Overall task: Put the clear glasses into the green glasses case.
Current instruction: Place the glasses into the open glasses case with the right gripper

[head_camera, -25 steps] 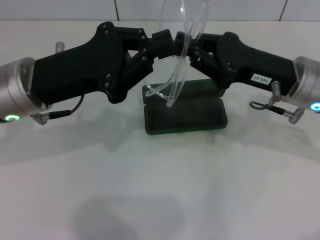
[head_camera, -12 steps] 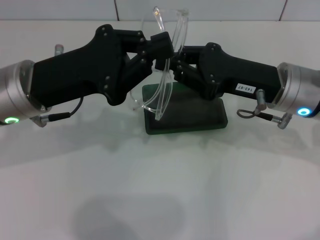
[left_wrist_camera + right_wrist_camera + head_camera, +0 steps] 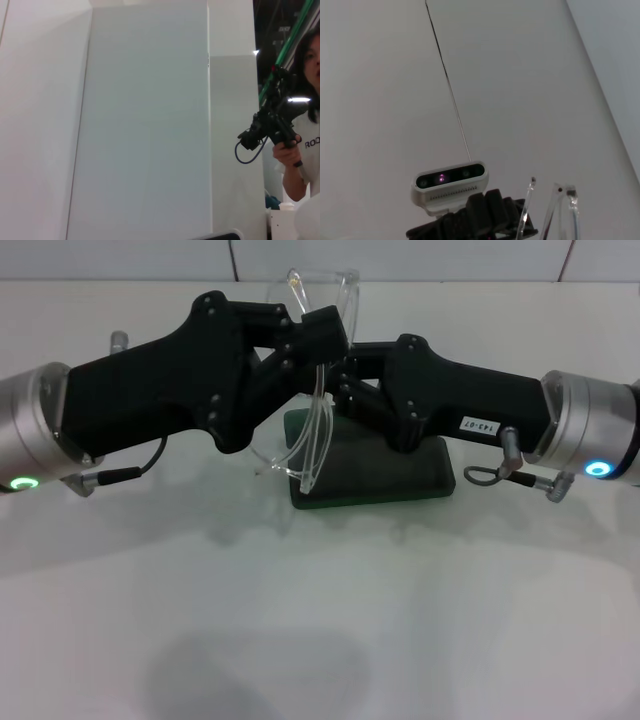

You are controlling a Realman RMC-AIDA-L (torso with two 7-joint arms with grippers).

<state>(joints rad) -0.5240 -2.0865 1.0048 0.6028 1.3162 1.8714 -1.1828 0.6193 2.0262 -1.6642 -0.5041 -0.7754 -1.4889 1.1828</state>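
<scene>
Glasses first: the fully transparent plastic glasses with the wraparound lens (image 3: pixel 318 360) hang in the air between my two arms, lens uppermost and the thin clear arms slanting down toward the robot's left, above the left end of the dark green rectangular glasses case (image 3: pixel 385 470). I cannot tell whether the arm tips touch the case. The case lies flat on the white surface (image 3: pixel 320 620), directly under where the two arms meet.

My left pincer (image 3: pixel 322 332) reaches in from the left and is clamped on the glasses near the lens. My right pincer (image 3: pixel 345 370) comes in from the right and meets the glasses at the same spot, just below the left one; its fingers are closed on the glasses.

In the right wrist view the clear lens end of the glasses sticks up beside the white left wrist camera (image 3: pixel 451 186).
</scene>
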